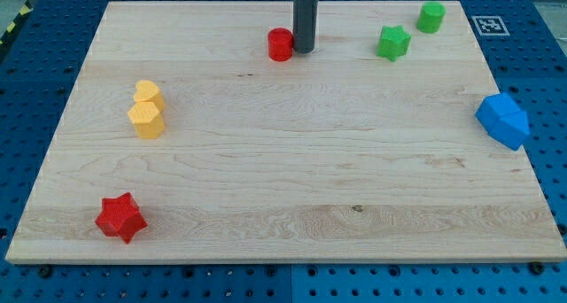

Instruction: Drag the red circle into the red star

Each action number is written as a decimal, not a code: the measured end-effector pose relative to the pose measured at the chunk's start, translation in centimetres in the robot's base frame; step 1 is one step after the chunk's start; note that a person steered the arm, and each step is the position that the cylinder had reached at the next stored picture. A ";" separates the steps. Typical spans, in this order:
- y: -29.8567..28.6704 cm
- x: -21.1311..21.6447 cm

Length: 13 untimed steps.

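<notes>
There are no jaws on this arm, so there is no jaw state to give; it ends in a dark rod, and my tip [304, 51] rests on the table [292, 188] near the view's top, a little right of centre. The tip stands just beside the red circle [280, 44], on that block's right side as the view shows it, touching it or very nearly; I cannot tell which.

The red star [120, 217] lies well apart, in the corner at the view's bottom left. The line from circle to star runs down and to the left, and the tip sits on the right rather than up and to the right of the circle.

Judged from here, a push straight to the left would send the circle along the top edge and miss the star. The circle is round, so an off-centre contact would likely let it roll off the tip to one side. Two yellow blocks [146, 110], touching each other at the view's left, stand close to the path; a drift leftward could knock them.

The circle has no long axis and points no way. It appears to stand flat, round face up.
</notes>
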State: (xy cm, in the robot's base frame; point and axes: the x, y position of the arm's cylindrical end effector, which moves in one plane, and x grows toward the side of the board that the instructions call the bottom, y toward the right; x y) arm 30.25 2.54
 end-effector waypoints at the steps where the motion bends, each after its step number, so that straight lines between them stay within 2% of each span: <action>1: -0.9 -2.0; 2: -3.7 -2.7; 4: -5.9 1.5; 5: -7.9 0.5; 6: -9.4 1.8; 8: -8.4 10.5; 9: -8.4 10.6; 10: -8.1 7.5; 11: -5.4 7.0; 13: -4.7 18.1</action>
State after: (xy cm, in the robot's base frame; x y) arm 48.39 -2.20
